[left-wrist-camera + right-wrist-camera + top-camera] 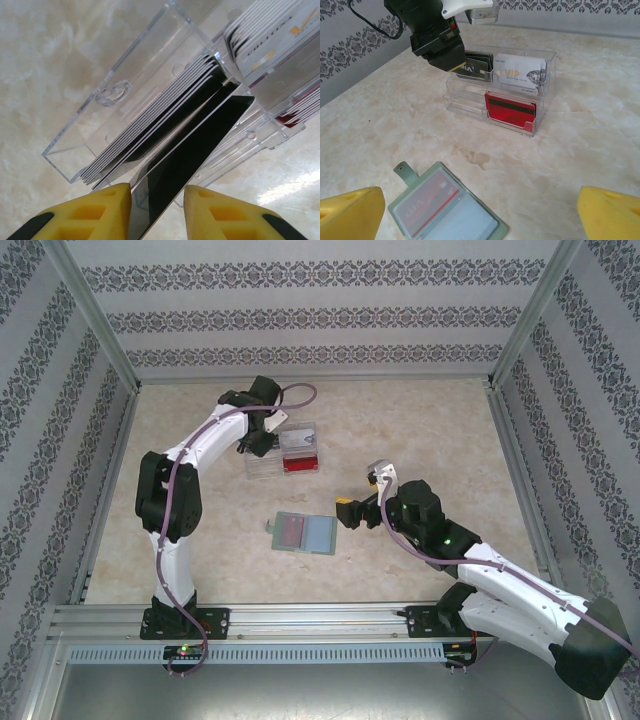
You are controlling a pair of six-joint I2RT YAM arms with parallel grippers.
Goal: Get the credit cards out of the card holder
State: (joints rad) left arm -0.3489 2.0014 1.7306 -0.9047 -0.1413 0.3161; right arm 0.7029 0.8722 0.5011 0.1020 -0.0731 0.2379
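Observation:
The card holder [303,532] [447,210] lies open and flat on the table, green-edged, its tab at the left. A reddish credit card [291,530] [427,200] sits in its left pocket. The right pocket looks pale blue. My left gripper [262,445] [157,210] [452,62] hangs over the clear plastic box [125,90]. A dark card [195,145] slants between its yellow fingers into a box slot. It touches the left finger, and whether it is pinched is unclear. My right gripper [348,512] [480,207] is open wide, just right of the holder, with nothing in it.
The clear box [283,450] [495,95] at mid-back holds several cards: a red stack [510,109] in front, a white VIP card [520,75] and dark cards behind. Patterned walls and metal rails close in the table on three sides.

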